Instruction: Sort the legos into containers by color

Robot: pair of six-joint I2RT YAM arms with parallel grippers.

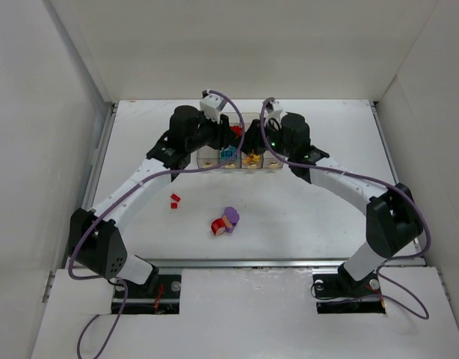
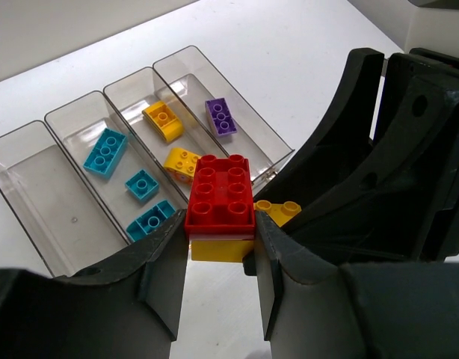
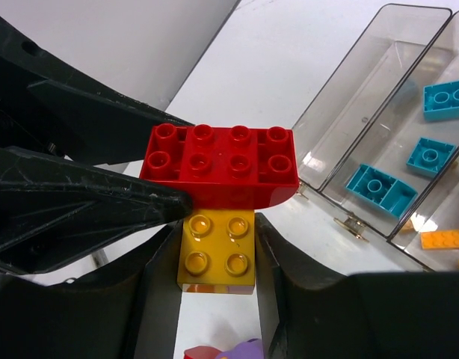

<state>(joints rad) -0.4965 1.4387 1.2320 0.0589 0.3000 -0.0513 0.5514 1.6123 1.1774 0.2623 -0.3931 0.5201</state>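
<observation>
From above, the left gripper and right gripper meet nose to nose over the bins. A red-purple clump lies well apart on the table. In the left wrist view, the left gripper pinches a red brick by its long sides. A yellow brick is stuck beneath it, and both hang over the bins' near ends. In the right wrist view, the right gripper is pressed flat against the yellow brick's side walls. These pieces look light, rigid and slick-sided, with a stiff stud joint. I judge the flat opposite walls the right hold, and a tilting pull safer than a straight one.
</observation>
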